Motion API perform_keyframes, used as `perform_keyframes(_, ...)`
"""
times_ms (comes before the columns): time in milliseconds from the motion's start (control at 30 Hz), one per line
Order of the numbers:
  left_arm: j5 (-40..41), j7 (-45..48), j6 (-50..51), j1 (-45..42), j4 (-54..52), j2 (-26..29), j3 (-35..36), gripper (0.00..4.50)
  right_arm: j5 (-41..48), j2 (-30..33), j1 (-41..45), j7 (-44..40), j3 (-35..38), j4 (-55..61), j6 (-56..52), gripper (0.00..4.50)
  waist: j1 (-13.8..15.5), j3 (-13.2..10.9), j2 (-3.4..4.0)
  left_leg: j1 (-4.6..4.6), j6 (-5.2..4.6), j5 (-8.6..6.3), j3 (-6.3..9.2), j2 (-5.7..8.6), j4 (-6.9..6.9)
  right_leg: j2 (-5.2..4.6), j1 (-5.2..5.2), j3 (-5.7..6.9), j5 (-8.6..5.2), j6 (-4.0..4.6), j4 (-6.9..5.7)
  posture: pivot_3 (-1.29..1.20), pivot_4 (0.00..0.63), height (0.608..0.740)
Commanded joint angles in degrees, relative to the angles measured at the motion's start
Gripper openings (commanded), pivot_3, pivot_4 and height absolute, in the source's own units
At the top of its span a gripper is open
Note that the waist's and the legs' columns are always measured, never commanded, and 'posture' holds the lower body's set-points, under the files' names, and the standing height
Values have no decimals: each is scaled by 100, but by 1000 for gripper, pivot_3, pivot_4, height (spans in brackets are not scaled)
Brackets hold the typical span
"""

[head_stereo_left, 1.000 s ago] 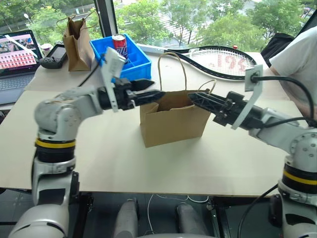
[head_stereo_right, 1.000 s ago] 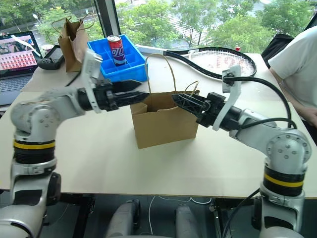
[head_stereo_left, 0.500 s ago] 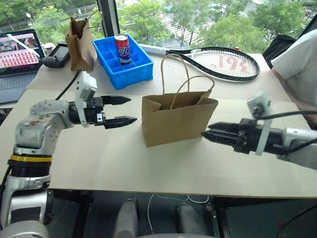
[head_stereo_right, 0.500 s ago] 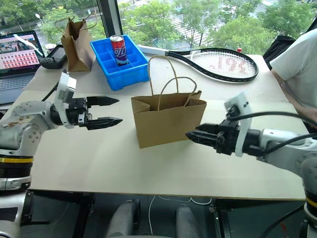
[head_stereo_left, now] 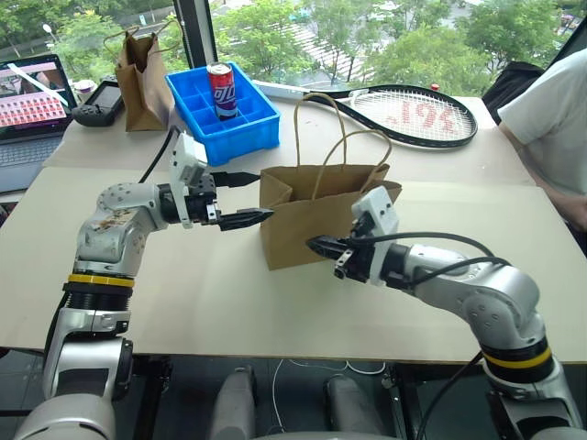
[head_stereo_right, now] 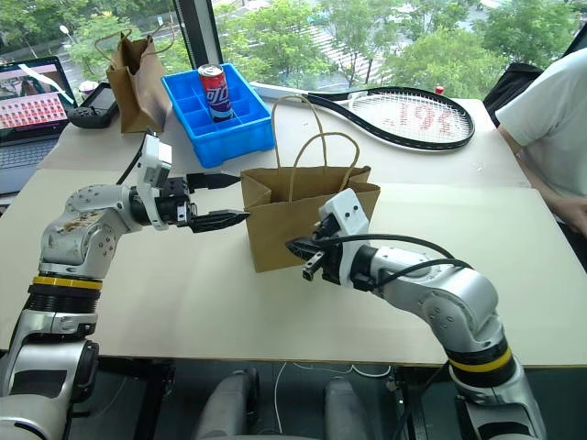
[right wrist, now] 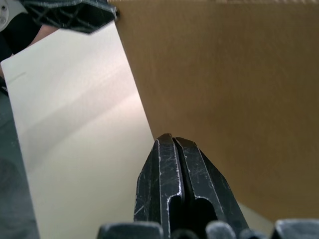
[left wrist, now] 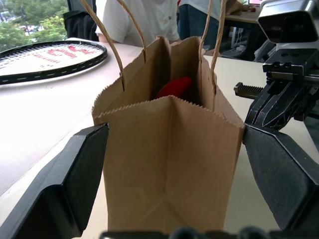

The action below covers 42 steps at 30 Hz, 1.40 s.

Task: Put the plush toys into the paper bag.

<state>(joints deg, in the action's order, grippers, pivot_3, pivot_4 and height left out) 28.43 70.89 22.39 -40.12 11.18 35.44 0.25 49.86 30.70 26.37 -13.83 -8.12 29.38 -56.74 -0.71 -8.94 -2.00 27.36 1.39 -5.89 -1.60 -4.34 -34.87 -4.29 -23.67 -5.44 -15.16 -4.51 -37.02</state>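
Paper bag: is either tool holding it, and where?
Neither. The left tool is open astride the bag's end; the right tool is shut, empty, at its front.

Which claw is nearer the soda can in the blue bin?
Left. The left claw sits open at the paper bag's end facing the soda can; the right claw is shut at the bag's near face, farther away.

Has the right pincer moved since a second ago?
Yes. The right pincer, earlier up at the paper bag mouth, has dropped to the front face of the bag near the table, and is shut.
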Motion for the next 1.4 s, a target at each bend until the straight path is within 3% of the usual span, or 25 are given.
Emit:
perform_keyframes(33,294,189,202,-103,-239,275,349,4500,-260,-107,48,-68,66,74,156,46,0,-1,-1,1,0,0,0,0,0,0,0,1,0,0,0,0,150,731)
perform_keyframes(233,163,201,14,11,-56,451,493,4500,-469,-280,3,-162,108,92,91,46,-11,0,-1,-2,0,0,0,-4,2,2,-3,2,0,2,-5,0,150,731)
perform_keyframes(700,-94,642,-545,-455,1027,-445,28,4500,-781,-442,111,-175,196,52,11,46,-16,0,-1,-1,0,0,0,-4,-1,4,-2,5,0,2,-8,0,150,731)
perform_keyframes(867,145,887,-117,-323,595,-511,-94,4500,-1032,-563,189,-70,225,-117,74,46,-16,0,-1,-1,0,1,0,-4,-1,5,-2,4,0,2,-9,0,150,731)
perform_keyframes(1167,319,1233,538,74,-81,-61,-79,4500,-1305,-793,331,-86,236,-326,89,46,-33,0,-1,-1,0,1,0,-7,0,7,-3,4,0,2,-10,0,150,731)
perform_keyframes(1400,191,733,403,132,-63,-446,-137,4500,-1407,-1013,457,-128,193,-342,40,46,-10,0,-1,-1,0,1,0,-6,-3,6,-1,5,0,2,-10,0,150,731)
